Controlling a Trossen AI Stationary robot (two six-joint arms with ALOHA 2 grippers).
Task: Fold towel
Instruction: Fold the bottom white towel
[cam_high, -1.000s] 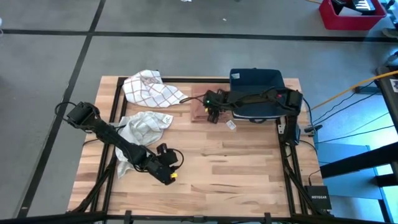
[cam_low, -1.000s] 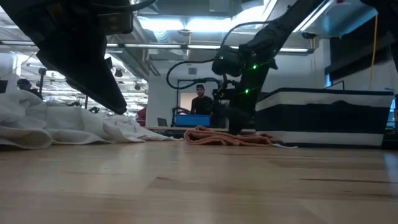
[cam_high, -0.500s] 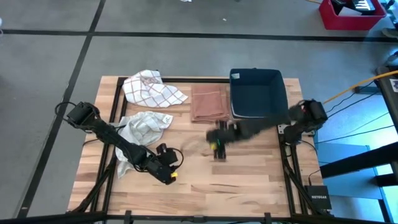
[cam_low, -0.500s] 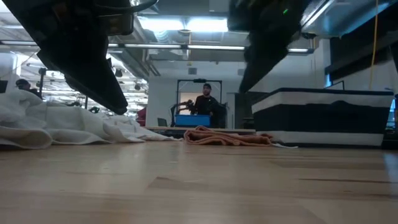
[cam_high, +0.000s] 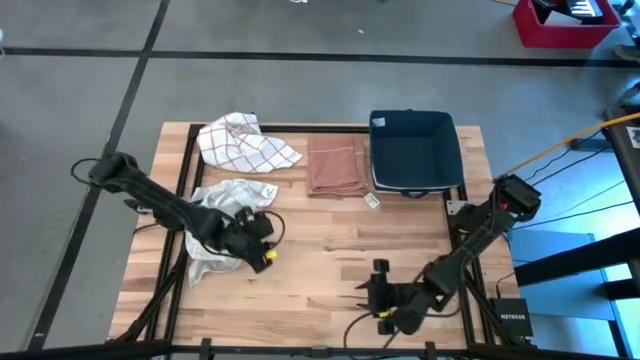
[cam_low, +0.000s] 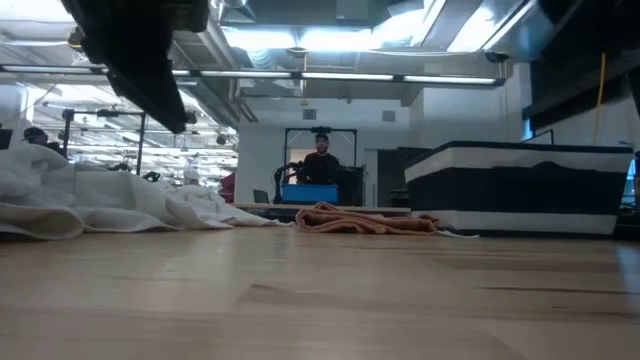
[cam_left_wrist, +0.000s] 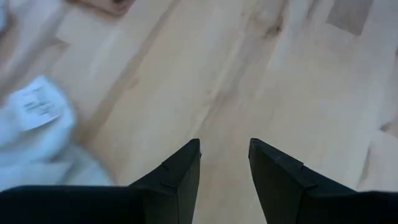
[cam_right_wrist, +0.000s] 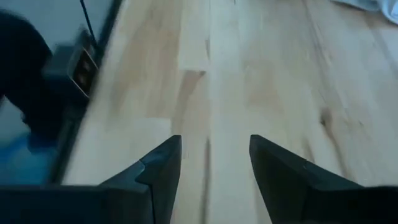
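High view: both tools gape empty, left tool (cam_high: 262, 243) beside white towel (cam_high: 228, 205), right tool (cam_high: 379, 291) above bare table (cam_high: 320, 250).

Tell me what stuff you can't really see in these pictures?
- Inside of the navy bin: low view shows only its side wall.
- Writing on the white towel's tag: left wrist view, blurred.
- Dark box beside the table: right wrist view, blurred.
- Right gripper: low view, out of frame.
- Person in the room behind: low view, too small.
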